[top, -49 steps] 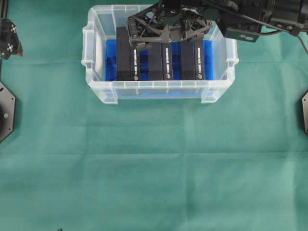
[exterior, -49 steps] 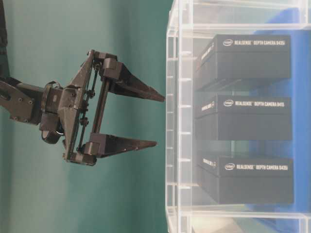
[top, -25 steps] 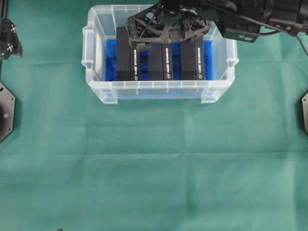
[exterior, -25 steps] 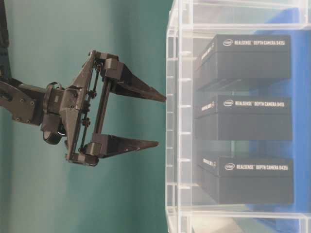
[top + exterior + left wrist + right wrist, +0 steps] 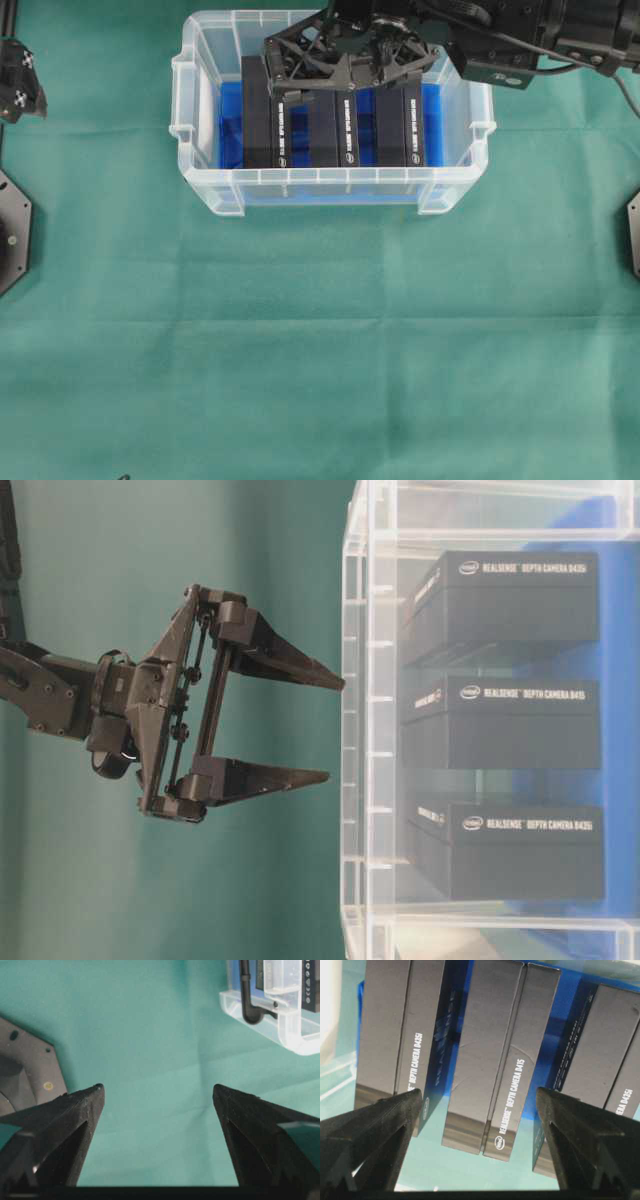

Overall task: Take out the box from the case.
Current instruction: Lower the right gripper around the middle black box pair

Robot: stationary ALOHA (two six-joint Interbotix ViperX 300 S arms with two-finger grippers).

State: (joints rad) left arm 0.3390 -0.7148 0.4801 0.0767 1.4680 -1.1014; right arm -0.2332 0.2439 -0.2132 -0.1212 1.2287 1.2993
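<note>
On a green cloth (image 5: 320, 340) covering the table stands the case (image 5: 205, 185), three dark boxes upright on its blue floor. Above the middle box (image 5: 490, 1060), the right gripper (image 5: 477, 1102) hangs spread wide, holding nothing. The left gripper (image 5: 157, 1092), equally spread, is empty.

Matte black arms (image 5: 520, 40), black cables, triangular tapered jaws, open linkage frames.
</note>
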